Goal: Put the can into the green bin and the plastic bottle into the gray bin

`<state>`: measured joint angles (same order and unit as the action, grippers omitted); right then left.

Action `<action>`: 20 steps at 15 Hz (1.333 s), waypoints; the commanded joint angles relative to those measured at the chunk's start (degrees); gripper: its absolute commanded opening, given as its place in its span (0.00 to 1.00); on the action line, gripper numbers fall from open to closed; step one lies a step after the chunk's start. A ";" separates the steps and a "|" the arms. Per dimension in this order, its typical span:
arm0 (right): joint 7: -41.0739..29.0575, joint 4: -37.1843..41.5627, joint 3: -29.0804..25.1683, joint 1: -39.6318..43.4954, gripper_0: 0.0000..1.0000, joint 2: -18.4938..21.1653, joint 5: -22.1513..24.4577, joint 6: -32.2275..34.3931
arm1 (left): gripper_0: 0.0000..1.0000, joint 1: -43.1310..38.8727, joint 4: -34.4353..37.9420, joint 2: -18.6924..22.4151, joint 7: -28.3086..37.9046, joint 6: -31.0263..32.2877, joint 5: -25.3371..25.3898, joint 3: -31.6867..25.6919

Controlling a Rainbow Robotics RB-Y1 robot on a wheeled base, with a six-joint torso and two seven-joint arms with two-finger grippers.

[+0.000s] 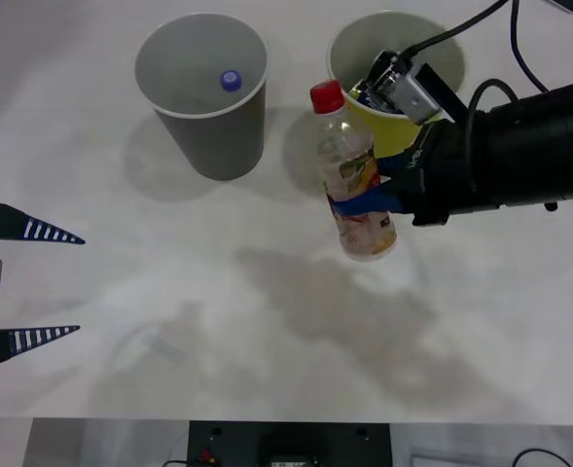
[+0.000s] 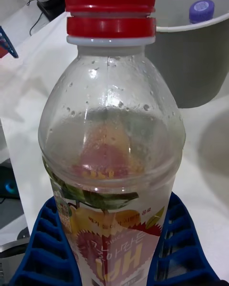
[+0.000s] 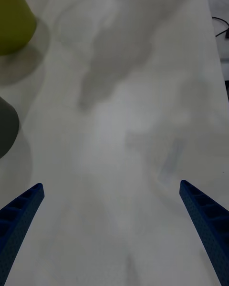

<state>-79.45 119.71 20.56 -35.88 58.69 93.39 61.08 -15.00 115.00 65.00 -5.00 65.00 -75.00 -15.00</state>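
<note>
Right gripper (image 1: 372,197) clamping the plastic bottle (image 1: 354,175) at its label, holding it between gray bin (image 1: 204,92) and green bin (image 1: 442,58) near the table's (image 1: 267,331) far edge. Left gripper (image 1: 57,284) idling spread open at the left edge.

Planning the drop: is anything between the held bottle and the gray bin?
Nothing visible blocks it. The right claw holds the plastic bottle beside the green bin; bare table separates it from the gray bin, which already holds a purple-capped bottle.

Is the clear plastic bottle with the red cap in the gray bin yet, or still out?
Still out. The clear red-capped plastic bottle is gripped between the right gripper's blue fingers, beside the green cup-shaped bin.
</note>
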 commanded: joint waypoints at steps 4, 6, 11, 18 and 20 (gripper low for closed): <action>-0.10 -13.27 14.25 -23.35 0.00 1.16 -9.28 0.01 | 0.98 0.00 0.00 0.00 0.00 0.00 0.00 0.00; -0.10 -18.72 17.77 -29.77 0.00 -1.39 -9.19 0.01 | 0.98 0.00 0.00 0.00 0.00 0.00 0.00 0.00; -0.10 -34.80 22.60 -41.72 0.00 -11.06 -7.70 0.01 | 0.98 0.00 0.00 0.00 0.00 0.00 0.00 0.00; 0.08 -54.67 26.73 -52.88 0.00 -23.36 -4.62 -0.35 | 0.98 0.00 0.00 0.00 0.00 0.00 0.00 0.00; 0.70 -59.50 28.14 -55.52 0.00 -26.53 -3.83 -1.93 | 0.98 0.00 0.00 0.00 0.00 0.00 0.00 0.00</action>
<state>-79.01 62.13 48.07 -90.38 33.38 89.27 59.98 -15.00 115.00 65.00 -5.00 65.00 -75.00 -15.00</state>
